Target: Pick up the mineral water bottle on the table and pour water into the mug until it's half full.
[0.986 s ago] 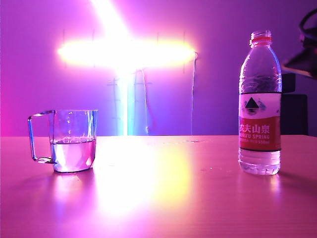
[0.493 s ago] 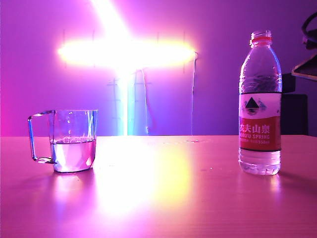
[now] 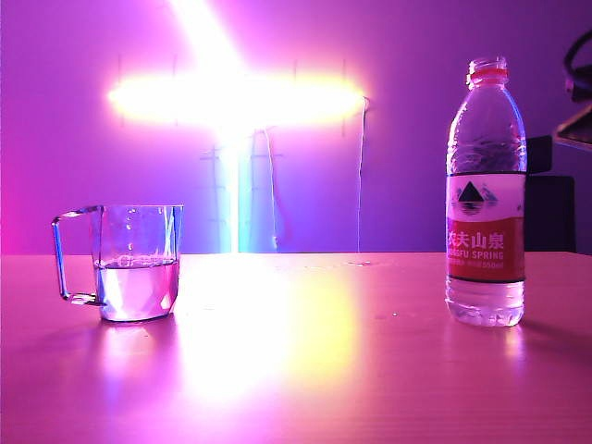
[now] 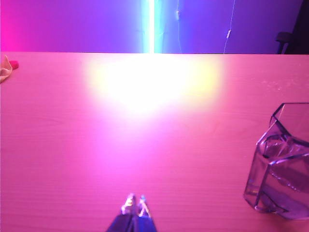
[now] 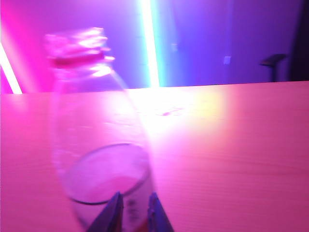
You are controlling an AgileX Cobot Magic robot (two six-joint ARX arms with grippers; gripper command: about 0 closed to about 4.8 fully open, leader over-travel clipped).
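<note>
1. Found upright and uncapped at 3 o'clock on the tabletop point(image 3: 296, 370): the mineral water bottle point(image 3: 486, 194), standing free with nothing gripping it. Probably set down here after pouring.
2. Found at 9 o'clock, well apart from the bottle: the mug point(image 3: 137, 264), handle turned toward 9 o'clock, holding water point(image 3: 137, 289) up to roughly mid-height. Judged as the half-full mark reached, so no more pouring called for.
3. Seen in the right wrist view: the right gripper point(image 5: 136, 205), jaws narrowed to a small gap with nothing between them, sitting just in front of the blurred bottle. Reads as closing up after a let-go, not a fresh grasp.
4. Showing in the exterior view only as a dark sliver at 3 o'clock, past the bottle's shoulder: the right arm point(image 3: 578, 129). Kept clear there, likely to avoid tipping the open bottle.
5. Parked low over bare tabletop with the mug off to one side: the left gripper point(image 4: 135, 207), fingertips pressed together, empty. Looks idle, with no part in this step.
6. Compared with a second ago: the right arm's dark shape drawn back toward 3 o'clock and showing less in the exterior view. Bottle, mug and water level unchanged.
</note>
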